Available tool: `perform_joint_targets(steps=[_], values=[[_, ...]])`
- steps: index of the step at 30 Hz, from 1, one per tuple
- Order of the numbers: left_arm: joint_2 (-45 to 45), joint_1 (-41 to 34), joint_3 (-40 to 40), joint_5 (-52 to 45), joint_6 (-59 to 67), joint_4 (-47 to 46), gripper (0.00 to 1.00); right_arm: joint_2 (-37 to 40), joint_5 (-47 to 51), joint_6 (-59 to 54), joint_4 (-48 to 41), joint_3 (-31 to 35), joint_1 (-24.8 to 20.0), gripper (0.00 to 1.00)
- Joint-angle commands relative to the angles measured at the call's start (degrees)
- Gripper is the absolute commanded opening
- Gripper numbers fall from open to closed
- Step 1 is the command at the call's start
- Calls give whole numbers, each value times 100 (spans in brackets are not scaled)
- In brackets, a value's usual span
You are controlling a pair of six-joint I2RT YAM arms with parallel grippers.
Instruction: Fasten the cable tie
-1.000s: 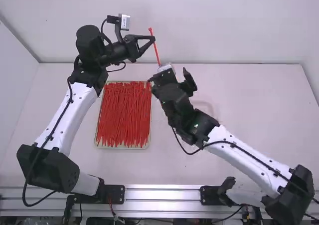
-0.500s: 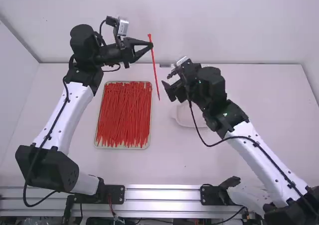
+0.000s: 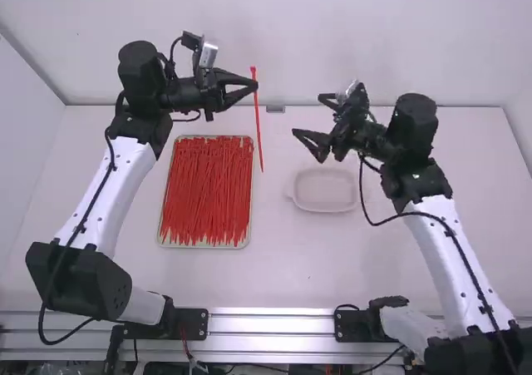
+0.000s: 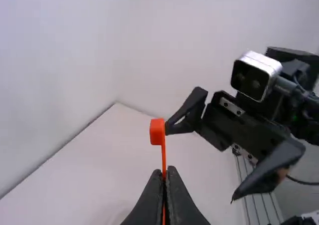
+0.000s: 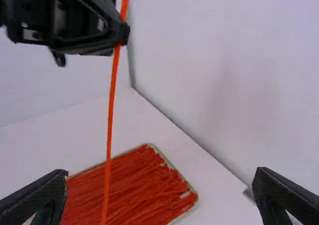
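A single red cable tie (image 3: 258, 121) hangs nearly upright above the table, its square head (image 4: 157, 132) uppermost. My left gripper (image 3: 252, 85) is shut on it just below the head, and the tail (image 5: 110, 135) dangles free over the tray's right edge. My right gripper (image 3: 317, 120) is held in the air to the right of the tie, facing it, with its fingers (image 5: 35, 197) spread wide and nothing between them. In the left wrist view the right gripper (image 4: 234, 155) appears beyond the tie's head.
A tray (image 3: 246, 244) full of several red cable ties (image 3: 208, 188) lies left of centre. A shallow clear dish (image 3: 326, 190) sits on the table below the right gripper. The white walls stand close behind.
The right arm has swung up and back to the right, away from the tie, and now faces it with fingers spread. The left gripper kept the tie, which now hangs straighter.
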State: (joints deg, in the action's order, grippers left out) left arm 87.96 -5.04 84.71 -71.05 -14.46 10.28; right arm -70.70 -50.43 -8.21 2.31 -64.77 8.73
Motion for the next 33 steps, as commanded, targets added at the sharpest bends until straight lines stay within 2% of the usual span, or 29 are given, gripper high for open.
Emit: perform_joint_targets(steps=[1, 8, 18, 29, 33], values=[[-20, 17, 109, -485, 87, 83, 2, -59, -833, 267, 181, -195, -129, 99], [-20, 17, 109, -505, 92, 68, 2, -507, -1718, 1025, 1432, -195, -365, 99], [-20, 15, 109, -938, 229, 354, 2, -1008, -1744, 1904, 2841, -195, -380, 99], [-20, -11, 109, -951, 232, 426, 2, -1075, -1727, 2041, 3202, -195, -293, 99], [-20, -11, 111, -929, -173, 852, 2, -1075, -1725, 2037, 3200, -195, -184, 99]])
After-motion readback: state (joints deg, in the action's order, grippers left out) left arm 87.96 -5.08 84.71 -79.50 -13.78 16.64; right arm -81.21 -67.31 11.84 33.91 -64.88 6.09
